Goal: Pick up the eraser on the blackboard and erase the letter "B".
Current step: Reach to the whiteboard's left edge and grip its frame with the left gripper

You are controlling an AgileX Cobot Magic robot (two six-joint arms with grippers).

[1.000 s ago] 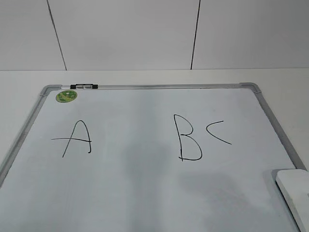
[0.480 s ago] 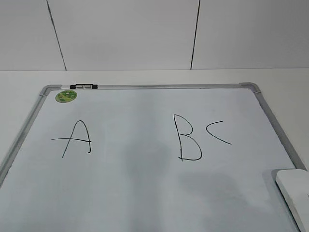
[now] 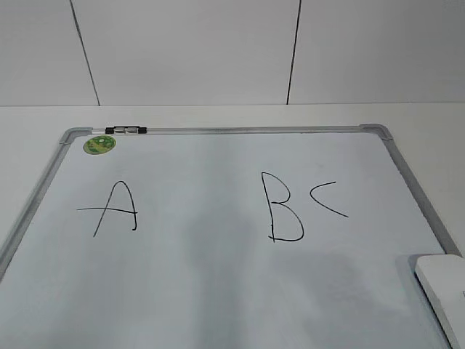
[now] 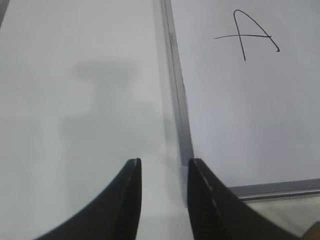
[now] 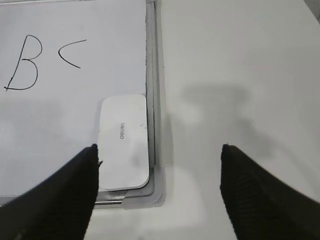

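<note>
By the blackboard's (image 5: 151, 75) right frame, eraser (image 5: 123, 142) lengthwise along it

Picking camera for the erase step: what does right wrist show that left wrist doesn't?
Right wrist only: the eraser lying in the blackboard's near right corner, the letter "B", the C, and the right gripper, jaws wide apart, empty. Left wrist only: the A and the left gripper, jaws partly open, empty. Both: whiteboard frame and bare table.
</note>
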